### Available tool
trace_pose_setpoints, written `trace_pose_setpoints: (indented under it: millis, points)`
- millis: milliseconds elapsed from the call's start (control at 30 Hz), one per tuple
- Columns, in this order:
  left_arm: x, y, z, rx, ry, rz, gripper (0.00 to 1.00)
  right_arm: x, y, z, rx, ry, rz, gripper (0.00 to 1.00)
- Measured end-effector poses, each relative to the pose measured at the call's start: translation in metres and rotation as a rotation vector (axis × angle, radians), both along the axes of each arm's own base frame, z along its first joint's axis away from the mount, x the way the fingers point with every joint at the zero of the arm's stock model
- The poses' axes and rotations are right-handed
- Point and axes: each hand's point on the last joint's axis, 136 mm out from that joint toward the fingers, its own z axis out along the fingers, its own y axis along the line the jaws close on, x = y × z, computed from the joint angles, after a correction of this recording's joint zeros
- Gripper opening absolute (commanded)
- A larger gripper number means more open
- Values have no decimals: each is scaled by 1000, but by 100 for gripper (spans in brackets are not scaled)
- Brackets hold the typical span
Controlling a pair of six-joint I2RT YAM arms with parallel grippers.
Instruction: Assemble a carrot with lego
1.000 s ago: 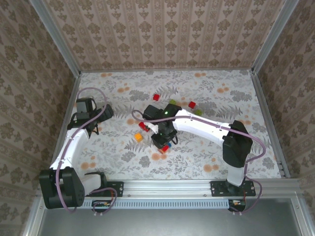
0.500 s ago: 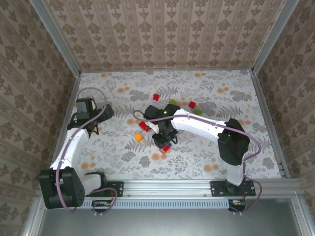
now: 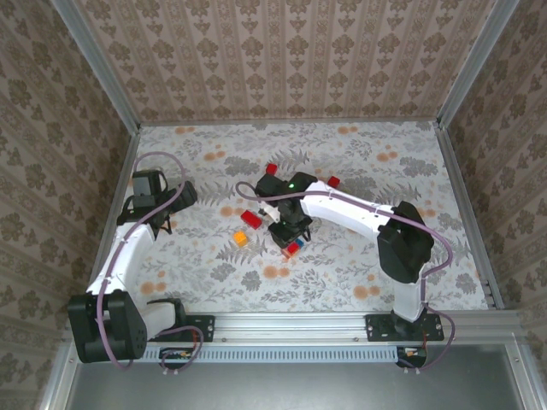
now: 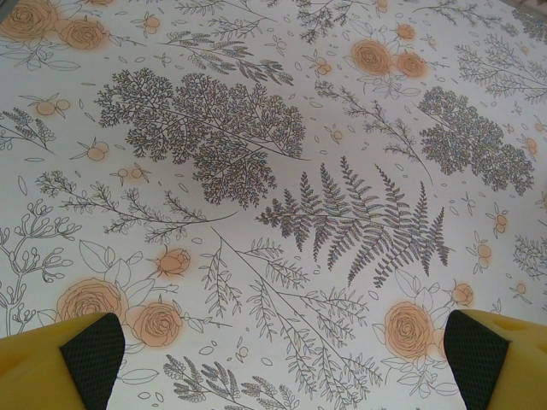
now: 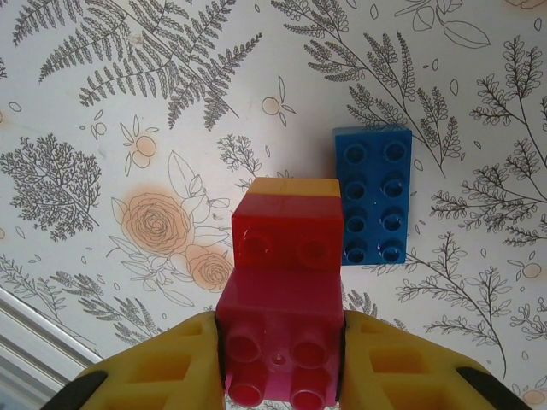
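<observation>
Well, my left gripper point(image 4: 282, 363) hangs far to the left of the blue brick point(image 5: 373, 195). Its jaws are spread as wide as they go, holding nothing over the bare flowered cloth point(image 4: 256, 154). Nearer the blue brick, but on its left too, a loose orange brick point(image 3: 241, 239) and a loose red brick point(image 3: 250, 219) lie close together on the cloth. My right gripper point(image 5: 282, 367) sits just left of the blue brick, jaws drawn narrow onto a magenta brick point(image 5: 278, 325). A stacked red brick point(image 5: 289, 239) is joined to it, with an orange edge showing beyond. The blue brick lies flat, studs up, close beside that stack's far end; I cannot tell whether they touch. I judge the build is only begun and I am carrying the started stack toward its next piece. The next move calls for squaring the stack over the chosen brick's studs and pressing straight down, since a grip on the magenta brick alone could let the stack tilt.
</observation>
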Motion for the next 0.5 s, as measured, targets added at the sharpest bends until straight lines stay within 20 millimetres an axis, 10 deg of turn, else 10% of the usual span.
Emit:
trace_pose_setpoints:
  millis: [500]
  points:
    - [2, 0, 1, -1, 0, 0, 100, -34, 25, 6, 34, 16, 107, 31]
